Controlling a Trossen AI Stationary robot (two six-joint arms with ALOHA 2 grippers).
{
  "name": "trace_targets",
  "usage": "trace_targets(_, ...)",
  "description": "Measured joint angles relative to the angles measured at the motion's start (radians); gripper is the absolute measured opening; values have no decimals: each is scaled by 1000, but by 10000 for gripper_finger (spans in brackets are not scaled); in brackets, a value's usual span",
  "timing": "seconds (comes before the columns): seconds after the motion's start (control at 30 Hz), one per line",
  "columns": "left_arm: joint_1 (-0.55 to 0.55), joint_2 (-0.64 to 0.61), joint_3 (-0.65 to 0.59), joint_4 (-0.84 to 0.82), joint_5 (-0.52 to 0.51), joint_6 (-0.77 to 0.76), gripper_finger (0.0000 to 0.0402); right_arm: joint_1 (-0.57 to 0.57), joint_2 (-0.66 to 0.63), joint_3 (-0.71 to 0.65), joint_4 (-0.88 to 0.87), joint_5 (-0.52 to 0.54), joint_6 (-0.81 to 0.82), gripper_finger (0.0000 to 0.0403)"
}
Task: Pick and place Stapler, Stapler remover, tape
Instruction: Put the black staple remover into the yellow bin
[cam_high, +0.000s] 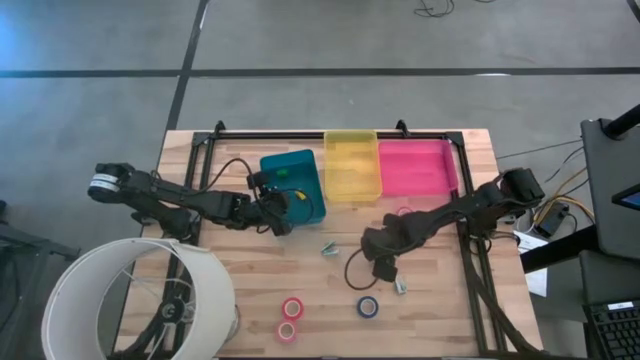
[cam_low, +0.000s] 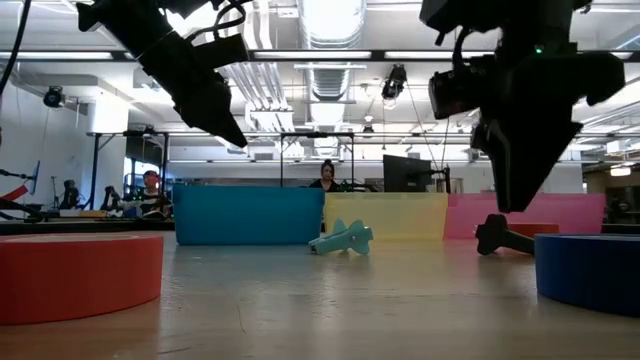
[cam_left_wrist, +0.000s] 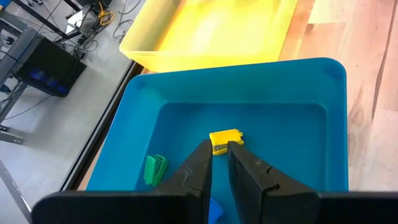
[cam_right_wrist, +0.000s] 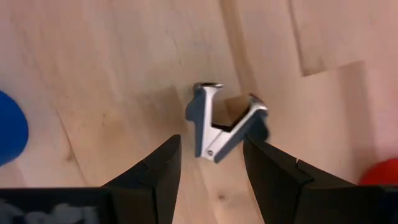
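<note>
The small grey-blue metal staple remover (cam_right_wrist: 224, 124) lies on the bare wooden table (cam_high: 440, 320), right of the dark blue tape ring (cam_high: 368, 306). The right gripper (cam_right_wrist: 211, 171) hangs just above it, fingers spread and empty. Two pinkish-red tape rings (cam_high: 290, 318) lie nearer left. The left gripper (cam_left_wrist: 219, 167) hovers over the teal plastic bin (cam_left_wrist: 336, 112) with its fingers slightly apart, above a little yellow block (cam_left_wrist: 225, 139).

Bare table (cam_high: 440, 300) surrounds the stapler remover (cam_right_wrist: 225, 121); the blue tape (cam_high: 368, 306) lies near.
</note>
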Motion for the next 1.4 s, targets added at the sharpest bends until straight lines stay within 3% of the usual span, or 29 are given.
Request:
trace_targets(0.67,1,0,0,0,-1,10,53,-1,0,-103,187,-4,-43,166)
trace_targets(0.9,1,0,0,0,-1,14,53,-1,0,-159,367,-4,-156,166)
trace_targets(1.1,1,0,0,0,-2,14,53,-1,0,-197,374,-4,-144,166)
trace_targets(1.4,1,0,0,0,-2,15,53,-1,0,-205,372,-4,-149,128)
